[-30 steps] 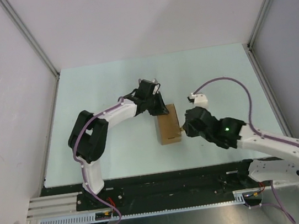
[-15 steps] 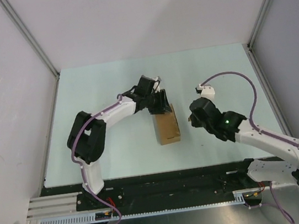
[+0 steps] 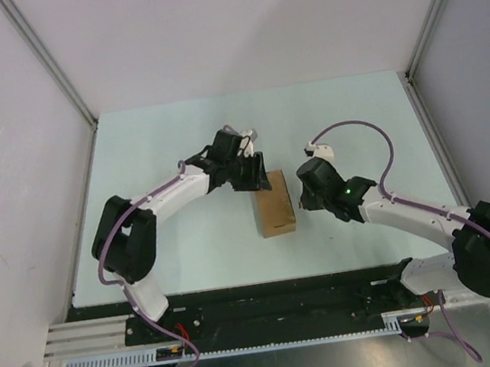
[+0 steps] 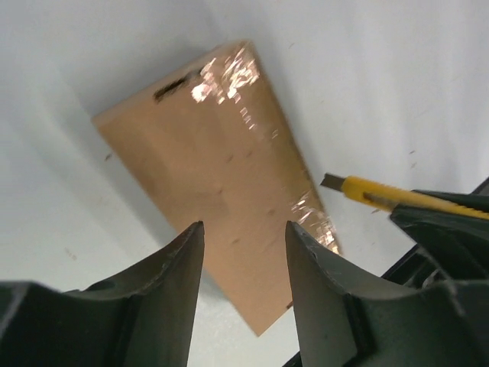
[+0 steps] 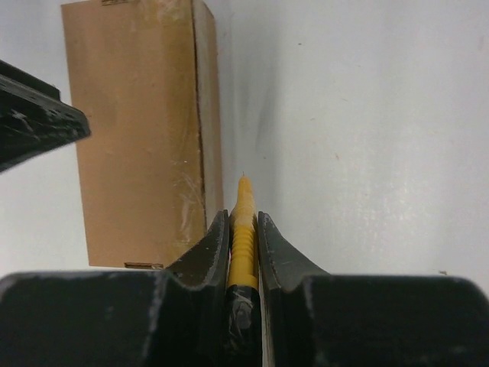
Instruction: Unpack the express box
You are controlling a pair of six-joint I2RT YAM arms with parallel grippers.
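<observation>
The express box (image 3: 274,204) is a small brown carton lying flat and closed in the middle of the table; it also shows in the left wrist view (image 4: 218,160) and the right wrist view (image 5: 137,130). My left gripper (image 3: 251,175) is open and hovers over the box's far end (image 4: 244,237). My right gripper (image 3: 303,195) is shut on the yellow-and-black utility knife (image 5: 243,229), just right of the box. The knife tip (image 4: 359,187) points along the box's right side.
The table is pale green (image 3: 166,140) with grey walls and metal posts around it. The arm bases and a cable rail (image 3: 276,339) run along the near edge. A purple cable (image 3: 357,136) loops above the right wrist.
The right gripper with the knife has moved left, back beside the box's right edge. The left gripper has shifted slightly left and stays over the box's far end.
</observation>
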